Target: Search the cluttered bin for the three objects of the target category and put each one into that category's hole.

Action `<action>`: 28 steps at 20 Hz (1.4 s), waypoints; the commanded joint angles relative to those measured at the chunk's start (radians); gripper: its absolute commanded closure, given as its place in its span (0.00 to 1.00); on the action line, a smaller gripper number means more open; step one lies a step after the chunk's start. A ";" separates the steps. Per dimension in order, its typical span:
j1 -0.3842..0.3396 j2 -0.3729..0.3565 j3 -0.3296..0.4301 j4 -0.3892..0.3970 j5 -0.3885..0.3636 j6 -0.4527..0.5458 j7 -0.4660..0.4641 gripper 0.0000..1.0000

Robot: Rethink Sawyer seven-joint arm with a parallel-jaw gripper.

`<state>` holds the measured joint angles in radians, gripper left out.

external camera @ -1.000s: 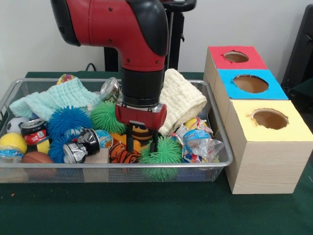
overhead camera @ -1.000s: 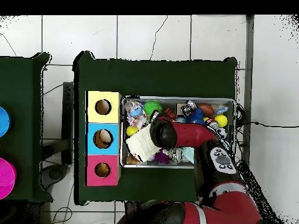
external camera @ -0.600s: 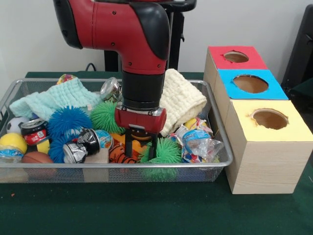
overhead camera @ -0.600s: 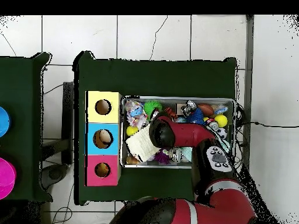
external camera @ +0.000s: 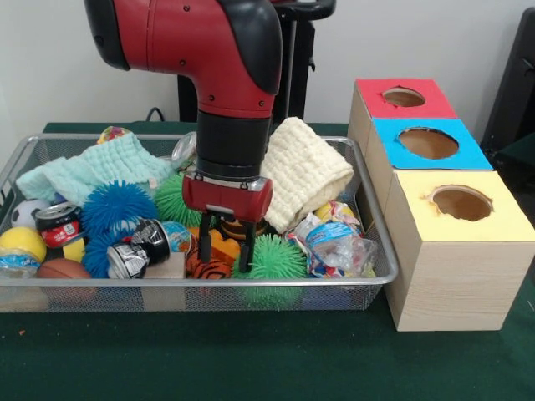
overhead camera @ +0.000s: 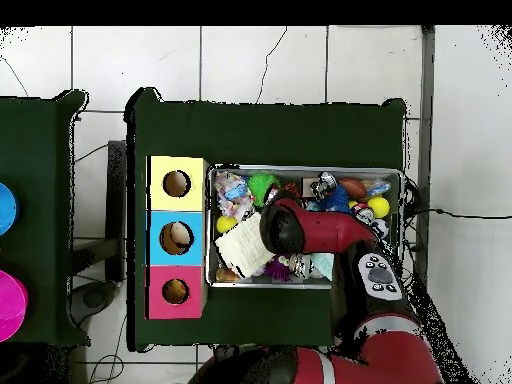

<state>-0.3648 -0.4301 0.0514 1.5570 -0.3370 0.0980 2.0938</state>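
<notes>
Shifted left in the front view — end effector (external camera: 224, 241) fingers apart, straddling tiger toy (external camera: 215, 255) | green spiky ball (external camera: 272, 259) alongside

The arm (external camera: 209, 50) is built of thick, rounded segments in glossy red, with black shells capping the elbow joints. A black cylindrical wrist section (external camera: 234, 144) leads into a red, flattened block (external camera: 227, 197) with a small grey plate on its face. Two slim black fingers (external camera: 205, 238) project from it. In the overhead view a grey button panel (overhead camera: 378, 275) is seen on a red link.
</notes>
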 commanded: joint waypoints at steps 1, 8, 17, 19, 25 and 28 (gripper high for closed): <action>-0.004 0.008 0.006 -0.026 -0.024 0.107 0.005 0.00; -0.016 0.126 0.005 -0.052 -0.030 0.054 0.022 0.00; 0.014 0.203 -0.041 -0.079 -0.019 0.013 0.061 0.00; 0.044 0.207 -0.083 -0.089 -0.010 0.004 0.085 0.00; 0.120 0.207 -0.197 -0.136 0.011 0.024 0.110 0.00; 0.113 0.201 -0.179 -0.135 0.007 0.025 0.089 1.00</action>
<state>-0.2488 -0.3157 -0.1063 1.4478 -0.3364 0.0806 2.0938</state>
